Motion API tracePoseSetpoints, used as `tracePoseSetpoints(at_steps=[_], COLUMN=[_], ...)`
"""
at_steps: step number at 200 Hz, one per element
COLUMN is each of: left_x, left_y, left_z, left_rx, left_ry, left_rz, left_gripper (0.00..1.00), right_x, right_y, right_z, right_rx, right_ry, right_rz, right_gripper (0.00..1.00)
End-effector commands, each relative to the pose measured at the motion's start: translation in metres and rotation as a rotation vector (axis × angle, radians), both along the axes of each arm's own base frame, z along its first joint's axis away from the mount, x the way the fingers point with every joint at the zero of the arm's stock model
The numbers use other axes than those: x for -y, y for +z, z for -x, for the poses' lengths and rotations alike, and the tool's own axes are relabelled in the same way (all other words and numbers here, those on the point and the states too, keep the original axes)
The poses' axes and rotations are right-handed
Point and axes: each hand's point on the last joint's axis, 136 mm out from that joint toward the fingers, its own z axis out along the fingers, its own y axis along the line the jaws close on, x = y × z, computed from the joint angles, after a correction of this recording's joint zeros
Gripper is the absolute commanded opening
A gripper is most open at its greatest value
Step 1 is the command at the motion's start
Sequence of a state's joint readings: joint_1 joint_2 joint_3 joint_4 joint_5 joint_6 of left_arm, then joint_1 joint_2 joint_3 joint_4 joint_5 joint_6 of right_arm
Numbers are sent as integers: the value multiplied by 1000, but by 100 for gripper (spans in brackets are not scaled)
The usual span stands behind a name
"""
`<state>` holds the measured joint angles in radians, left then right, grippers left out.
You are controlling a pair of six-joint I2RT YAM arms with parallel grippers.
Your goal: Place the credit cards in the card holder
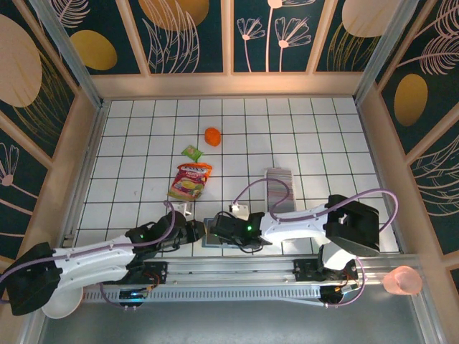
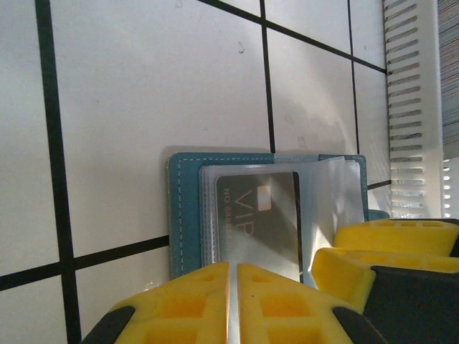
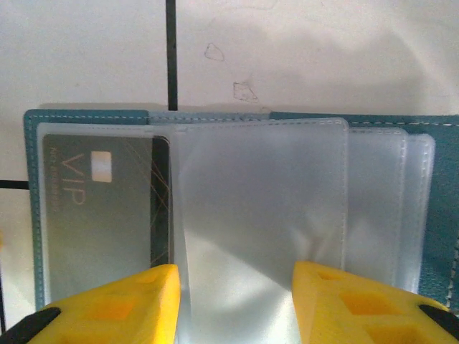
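Note:
The teal card holder (image 2: 183,208) lies open on the tiles near the table's front edge, its clear sleeves fanned out. A grey "VIP" credit card (image 2: 262,215) sits in the left sleeve (image 3: 100,208). My left gripper (image 2: 233,266) is shut, its yellow tips at the card's near edge. My right gripper (image 3: 237,276) stands open over a clear sleeve leaf (image 3: 258,186) that curls up between its fingers. From above, both grippers (image 1: 193,233) (image 1: 219,231) meet over the holder (image 1: 210,238). More credit cards (image 1: 280,195) are packed in the white tray (image 1: 278,172).
A red-yellow snack pouch (image 1: 190,180), a small green packet (image 1: 191,152) and an orange object (image 1: 213,136) lie on the tiles behind the grippers. The slotted white rail (image 2: 412,107) runs along the front edge. A pink cup (image 1: 403,281) sits off the table at the right.

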<state>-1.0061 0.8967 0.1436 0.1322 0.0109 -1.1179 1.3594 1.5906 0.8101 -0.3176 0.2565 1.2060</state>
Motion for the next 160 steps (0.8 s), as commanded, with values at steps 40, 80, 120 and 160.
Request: tracePoseSetpoints(at_steps=[40,80,120,160], left_x=[13,4,-6,-13], left_y=[1,-15,-25,-30], left_z=[-2,1,2,4], left_rx=[4,-23,-37,-42], left_ry=[-25,-16,15,28], left_rz=[35,-18,-53,-71], left_gripper=[8,5,1,0], right_x=[-17,-23,-32,-41], right_y=[5,13,22,32], right_z=[1,-5,-11,-15], right_rx=[-7,12,36,61], right_ry=[-39,-75,-100,-107], right_rz=[-131,-185,-253,-292], right_gripper=[45,44,43,43])
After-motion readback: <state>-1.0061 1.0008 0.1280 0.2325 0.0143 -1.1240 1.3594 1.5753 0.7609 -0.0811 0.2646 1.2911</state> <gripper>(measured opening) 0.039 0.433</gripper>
